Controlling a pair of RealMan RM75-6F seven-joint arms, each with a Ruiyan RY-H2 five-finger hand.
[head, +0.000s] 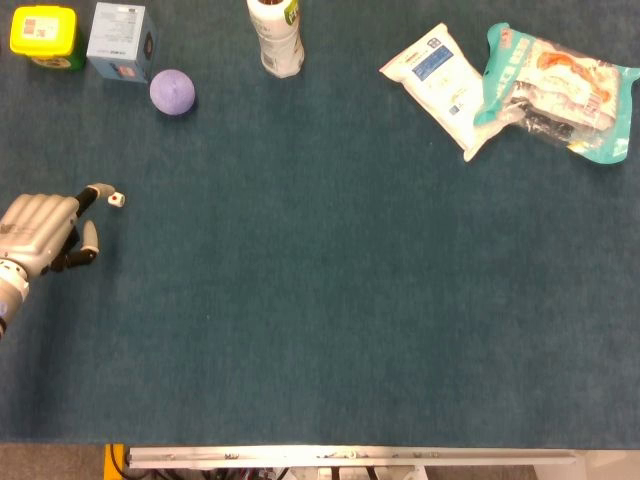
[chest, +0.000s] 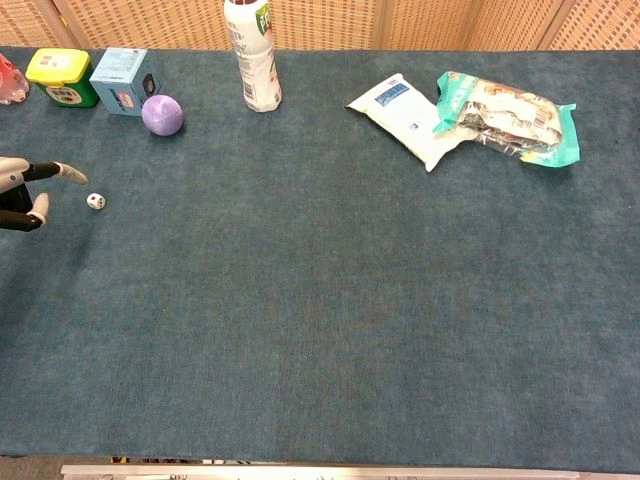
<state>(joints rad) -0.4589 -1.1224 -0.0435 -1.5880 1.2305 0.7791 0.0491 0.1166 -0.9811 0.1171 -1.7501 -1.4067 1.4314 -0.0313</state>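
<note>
A: Head view shows the left hand (head: 45, 232) empty, fingers apart, just beside the die (head: 117, 199) at the counter's (head: 330, 300) left side.

B: It looks tiny, hard and light. Pinch its two flat sides; it could skid.

Only the left hand (head: 45, 230) shows, entering from the left edge of both views, with a short stretch of wrist behind it at the lower left. Its back faces up in the head view. The fingers (head: 97, 189) are apart and lightly bent, one reaching forward ahead of the rest, another hanging lower beside it. It holds nothing. The right hand appears in neither view.
</note>
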